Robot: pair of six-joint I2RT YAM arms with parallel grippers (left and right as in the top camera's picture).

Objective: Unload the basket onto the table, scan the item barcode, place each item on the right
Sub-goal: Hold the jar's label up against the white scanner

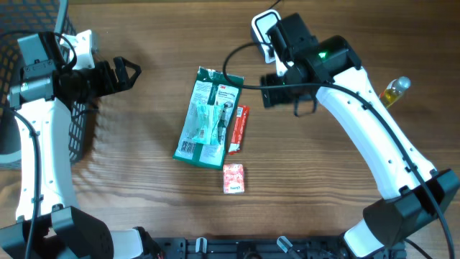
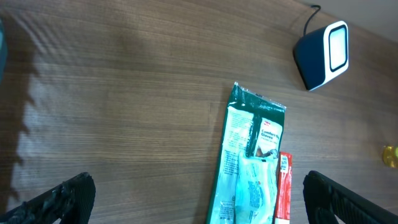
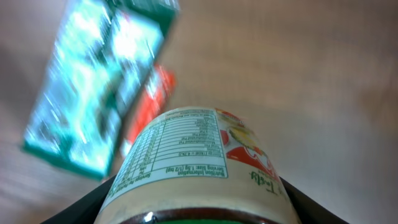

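Currently right gripper (image 3: 196, 190) clamps a labelled jar (image 3: 193, 155), probably pale contents, near the scanner (image 1: 264, 29); left gripper (image 1: 128, 72) spread wide beside the basket (image 1: 79, 129), inside mostly unseen.

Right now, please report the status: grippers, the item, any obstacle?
Left gripper open, empty, beside basket. Right gripper shut on jar, label facing its camera. Scanner at far edge; green pack and red packet lie nearby.

Pack (image 1: 207, 115) at centre, scanner (image 2: 324, 55) behind it.
Packet (image 1: 238, 129) against pack's right side, box (image 1: 233, 178) before them; basket (image 1: 77, 126) far left, bottle (image 1: 395, 92) far right.
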